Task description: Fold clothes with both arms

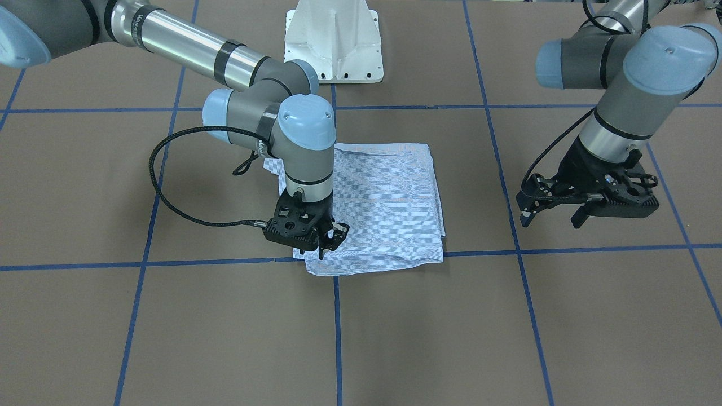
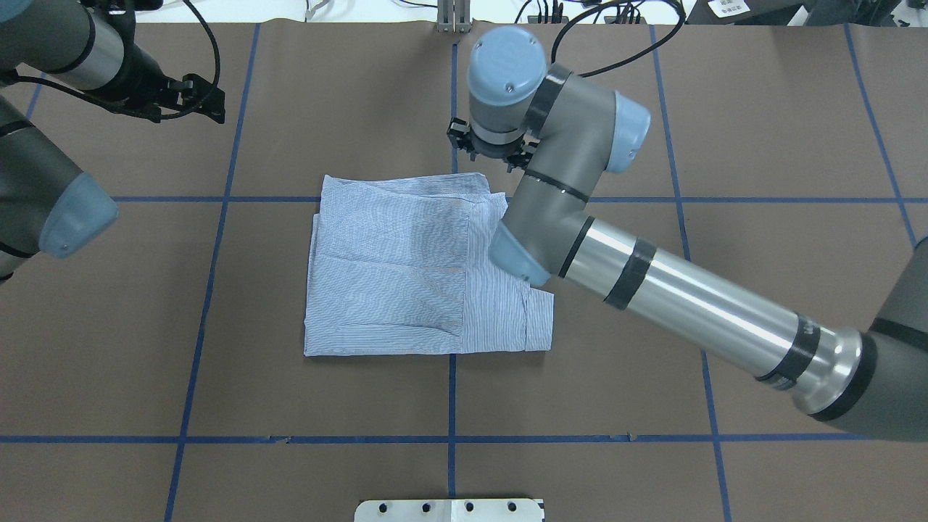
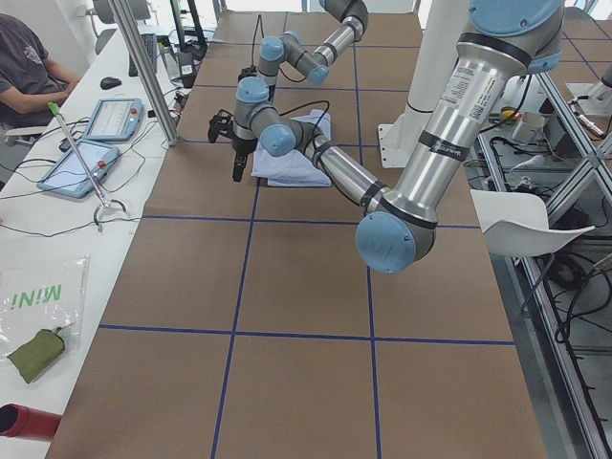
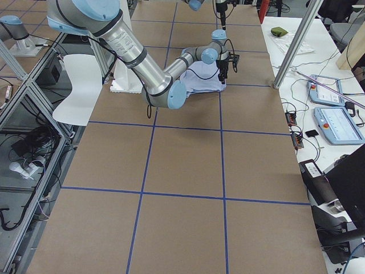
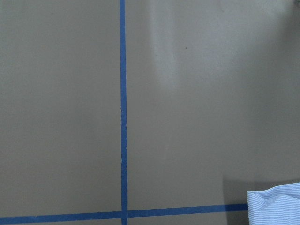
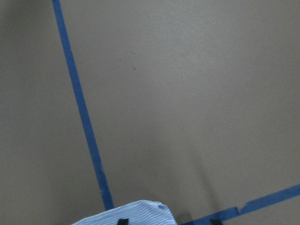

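Folded shirt (image 1: 383,203) flat on table (image 1: 564,316); right gripper (image 1: 327,241) down at shirt's far corner, grip impossible to judge; left gripper (image 1: 555,211) spread wide, well clear of shirt.

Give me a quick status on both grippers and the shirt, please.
Right gripper low at the folded shirt's far edge, grip unclear. Left gripper open, off to the side, empty. Nothing in the way.

Right gripper (image 1: 329,241) low, fingers about half open; left gripper (image 1: 551,217) raised well aside, fingers spread
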